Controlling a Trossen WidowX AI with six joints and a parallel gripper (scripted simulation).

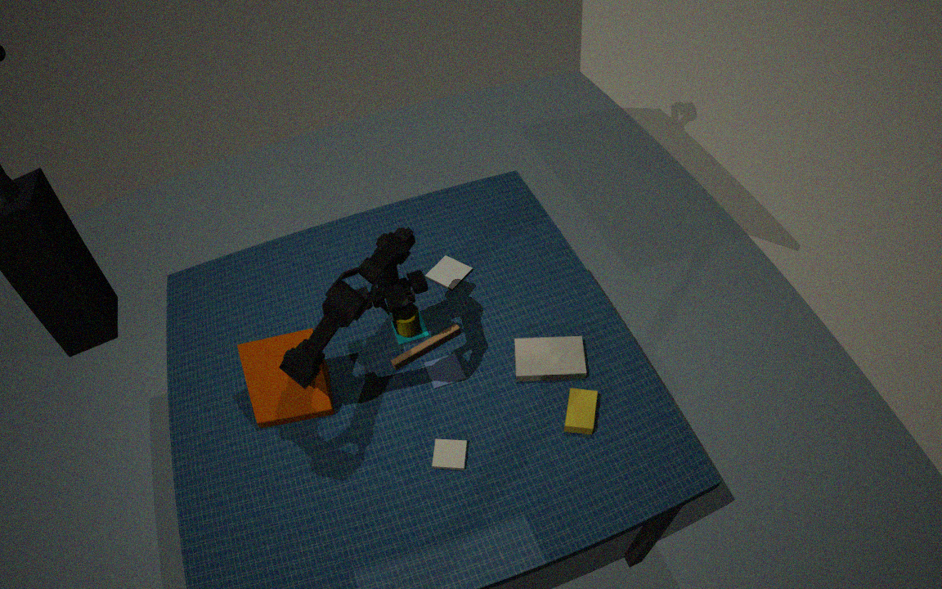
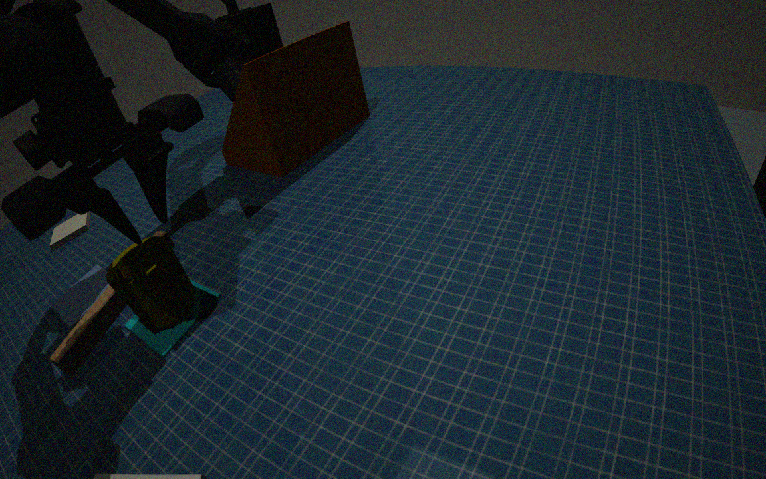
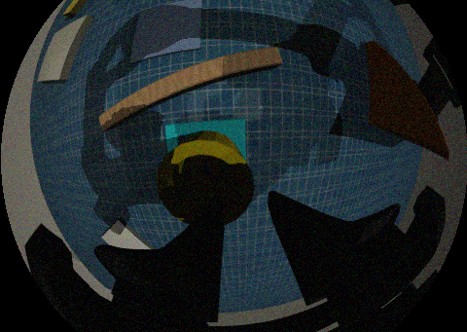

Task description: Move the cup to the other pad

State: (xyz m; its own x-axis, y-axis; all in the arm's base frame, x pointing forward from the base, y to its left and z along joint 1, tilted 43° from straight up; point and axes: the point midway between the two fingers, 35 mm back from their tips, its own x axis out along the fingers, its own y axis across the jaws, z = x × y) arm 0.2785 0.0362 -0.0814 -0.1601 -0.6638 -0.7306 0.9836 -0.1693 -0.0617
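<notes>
The yellow cup (image 1: 406, 322) (image 2: 153, 287) (image 3: 200, 152) stands upright on the teal pad (image 1: 405, 339) (image 2: 163, 340) (image 3: 195, 131). Its inside is dark and I cannot make out the marbles. My gripper (image 1: 401, 303) (image 2: 149, 231) is open and hangs just above the cup's rim, with the fingertips clear of it. The pale blue-grey pad (image 1: 450, 370) (image 2: 76, 295) (image 3: 170, 31) lies flat on the far side of a wooden bar (image 1: 425, 345) (image 2: 82, 330) (image 3: 189, 79) that rests right beside the cup.
An orange block (image 1: 276, 382) (image 2: 296, 101) (image 3: 404, 100) stands at the arm's base. White slabs (image 1: 549, 357) (image 1: 450, 271) (image 1: 450, 453) and a yellow block (image 1: 580, 410) lie on the blue gridded table (image 1: 357, 512).
</notes>
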